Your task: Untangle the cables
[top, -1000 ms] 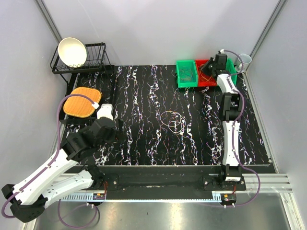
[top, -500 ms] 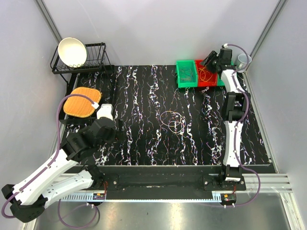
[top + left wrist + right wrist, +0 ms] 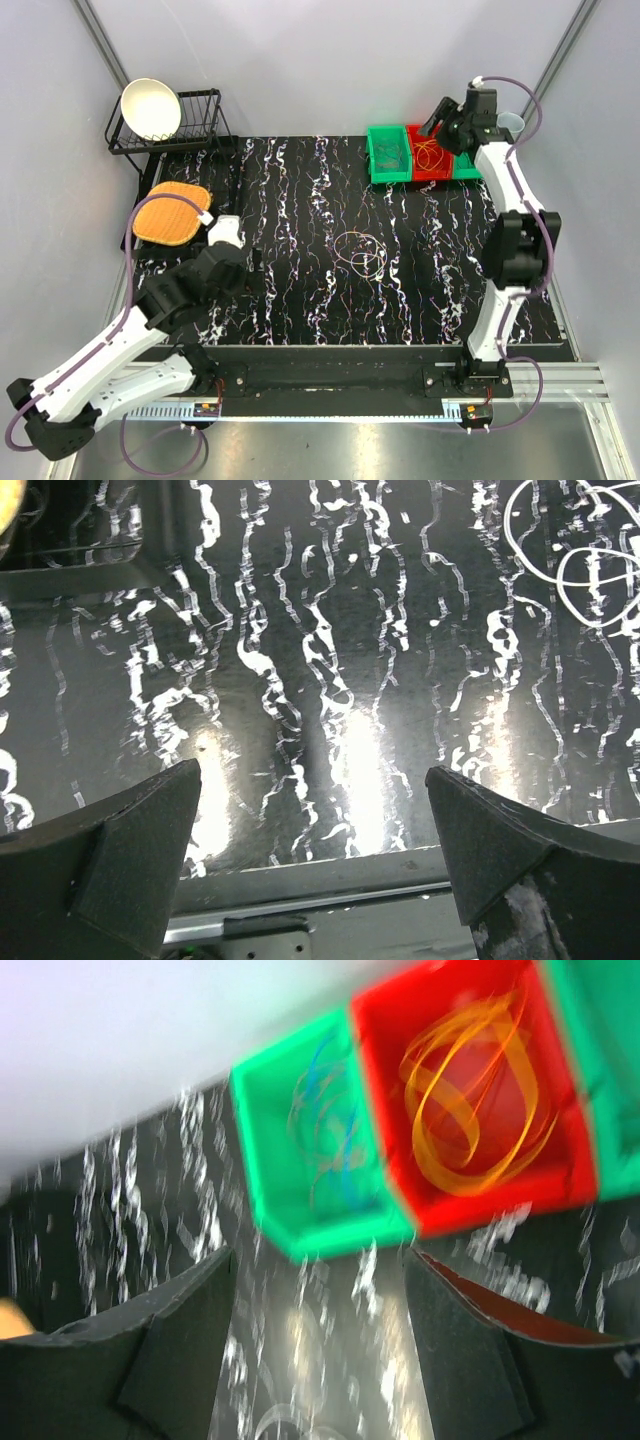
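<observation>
A small tangle of thin cable loops (image 3: 361, 252) lies on the black marbled mat near its middle. It also shows at the top right of the left wrist view as pale loops (image 3: 585, 550). Orange cables (image 3: 432, 152) lie loose in the red bin (image 3: 440, 173), seen blurred from the right wrist as orange cables (image 3: 470, 1090). Blue and green cables (image 3: 325, 1110) rest in the green bin (image 3: 377, 160). My right gripper (image 3: 447, 120) hovers open and empty above the red bin, as the right gripper (image 3: 320, 1255) shows in its own view. My left gripper (image 3: 240, 268) hangs open over the mat's left side, and nothing sits in the left gripper (image 3: 312, 770).
A black dish rack holding a white bowl (image 3: 150, 108) stands at the back left, with an orange pad (image 3: 168, 212) in front of it. Another green bin (image 3: 465, 165) and a pale cup (image 3: 512, 122) sit at the back right corner. Grey walls close in on both sides.
The right gripper has opened and risen up and to the right, away from the red bin, leaving the orange cables inside. The left arm has barely shifted.
</observation>
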Controlling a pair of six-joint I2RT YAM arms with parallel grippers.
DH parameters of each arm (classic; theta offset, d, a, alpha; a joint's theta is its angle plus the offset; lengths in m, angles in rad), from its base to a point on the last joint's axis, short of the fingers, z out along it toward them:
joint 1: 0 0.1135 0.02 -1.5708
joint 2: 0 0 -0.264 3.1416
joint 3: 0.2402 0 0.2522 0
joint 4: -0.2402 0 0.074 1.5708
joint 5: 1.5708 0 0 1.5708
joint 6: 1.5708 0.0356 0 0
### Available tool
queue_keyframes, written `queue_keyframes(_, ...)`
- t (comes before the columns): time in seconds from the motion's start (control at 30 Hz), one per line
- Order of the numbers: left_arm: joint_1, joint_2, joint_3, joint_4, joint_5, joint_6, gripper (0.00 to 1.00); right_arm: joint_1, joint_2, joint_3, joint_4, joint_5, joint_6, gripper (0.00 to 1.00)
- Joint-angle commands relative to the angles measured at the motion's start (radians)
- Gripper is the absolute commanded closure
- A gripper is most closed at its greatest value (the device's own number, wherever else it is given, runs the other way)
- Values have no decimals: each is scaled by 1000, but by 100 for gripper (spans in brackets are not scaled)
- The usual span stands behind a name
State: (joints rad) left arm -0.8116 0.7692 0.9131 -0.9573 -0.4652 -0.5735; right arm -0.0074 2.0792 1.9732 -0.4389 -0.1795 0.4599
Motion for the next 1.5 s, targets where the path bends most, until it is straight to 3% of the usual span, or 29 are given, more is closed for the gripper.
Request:
queue_keyframes(0.0,-26,65,-14,126,54,-20,1,58,-229,-247,14,6,-40,27)
queue_keyframes(0.27,-115,260,-2,278,72,-49,2,201,-557,-681,34,2,-44,26)
queue_keyframes(0.53,-127,390,49,356,80,-46,3,308,-734,-982,132,-113,52,26)
queue_keyframes(0.73,-126,406,52,387,99,-58,3,320,-690,-1080,202,-143,69,27)
queue_keyframes(1.13,-127,395,17,387,83,-69,3,337,-496,-1071,316,-204,82,36)
queue_keyframes(1.33,-127,404,12,387,82,-66,3,348,-429,-1028,312,-195,62,49)
queue_keyframes(1.37,-127,401,6,388,83,-66,3,348,-426,-1021,307,-193,59,61)
queue_keyframes(1.4,-126,400,3,388,83,-68,3,350,-430,-1011,284,-190,54,100)
queue_keyframes(1.47,-126,391,-8,385,79,-68,3,354,-471,-961,243,-187,42,100)
